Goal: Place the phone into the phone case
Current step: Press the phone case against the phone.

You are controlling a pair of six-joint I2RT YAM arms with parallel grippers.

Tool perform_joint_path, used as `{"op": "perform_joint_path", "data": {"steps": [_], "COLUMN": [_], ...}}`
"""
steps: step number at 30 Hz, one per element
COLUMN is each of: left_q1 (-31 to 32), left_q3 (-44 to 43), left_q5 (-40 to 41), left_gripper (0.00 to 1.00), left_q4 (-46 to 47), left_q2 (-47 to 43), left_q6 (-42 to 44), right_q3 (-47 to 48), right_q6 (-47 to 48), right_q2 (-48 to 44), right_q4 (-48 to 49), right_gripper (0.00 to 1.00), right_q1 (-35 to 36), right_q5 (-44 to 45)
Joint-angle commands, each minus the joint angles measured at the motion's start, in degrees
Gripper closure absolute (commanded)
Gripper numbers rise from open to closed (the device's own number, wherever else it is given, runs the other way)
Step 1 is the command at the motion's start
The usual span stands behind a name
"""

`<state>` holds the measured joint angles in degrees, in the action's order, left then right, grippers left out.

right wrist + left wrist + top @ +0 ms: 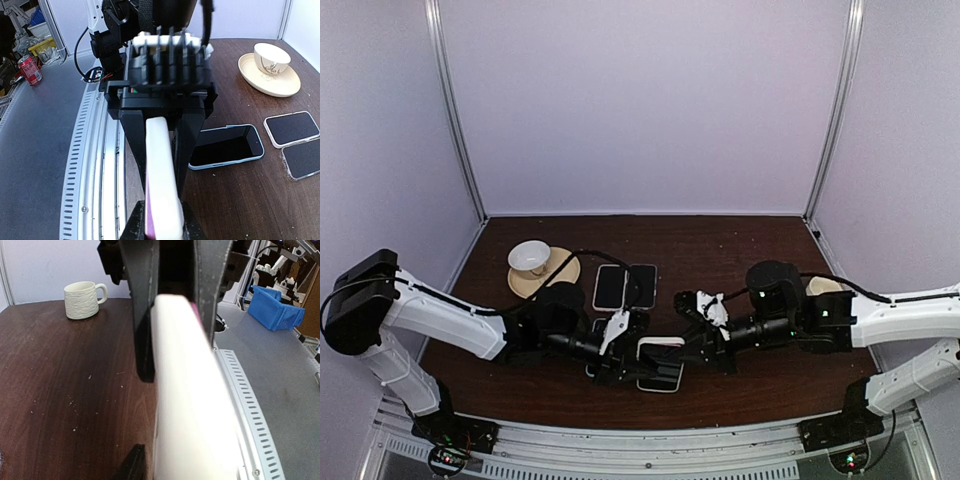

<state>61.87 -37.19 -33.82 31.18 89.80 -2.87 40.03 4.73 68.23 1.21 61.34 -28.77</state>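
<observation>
White case (162, 165), standing on edge, is what both tools have hold of from opposite ends. My left tool (175, 360) has its fingers narrow, one on each face, and my right tool (162, 222) is pinched on the other end the same way. A pink strip (150, 222) runs along one edge of the case; can't tell if that's the phone sitting in it. Just beside the case a blue-rimmed phone (227, 146) lies flat on the bench (50, 390). Further from the case that way are two black-faced cases (291, 128), side by side, then a cup (270, 57) on a saucer (265, 82). A cream mug (82, 300) stands well apart from the case, on the right arm's side.
</observation>
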Motion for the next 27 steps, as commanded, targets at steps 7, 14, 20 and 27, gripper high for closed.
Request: {"op": "perform_joint_path", "data": {"steps": [7, 14, 20, 27], "left_q1": [0.4, 0.4, 0.4, 0.5], "left_q3": [-0.8, -0.9, -1.4, -1.4], "left_q5": [-0.9, -0.7, -1.4, -1.5], "left_gripper": [1.00, 1.00, 1.00, 1.00], "left_q4": [5.1, 5.3, 5.5, 5.1], "left_q2": [-6.6, -10.9, -11.0, -11.6], "left_q6": [-2.1, -1.9, -2.0, -2.0], "right_q3": [5.5, 2.0, 0.5, 3.2], "right_q6": [-0.8, -6.4, -13.4, -12.5], "right_q2": [-5.4, -8.8, -6.6, -5.0], "right_q4": [-5.7, -0.6, 13.1, 8.9], "right_gripper": [0.59, 0.13, 0.29, 1.00], "right_q1": [-0.3, -0.3, -0.3, -0.3], "right_q5": [-0.4, -0.6, -1.9, -3.6]}}
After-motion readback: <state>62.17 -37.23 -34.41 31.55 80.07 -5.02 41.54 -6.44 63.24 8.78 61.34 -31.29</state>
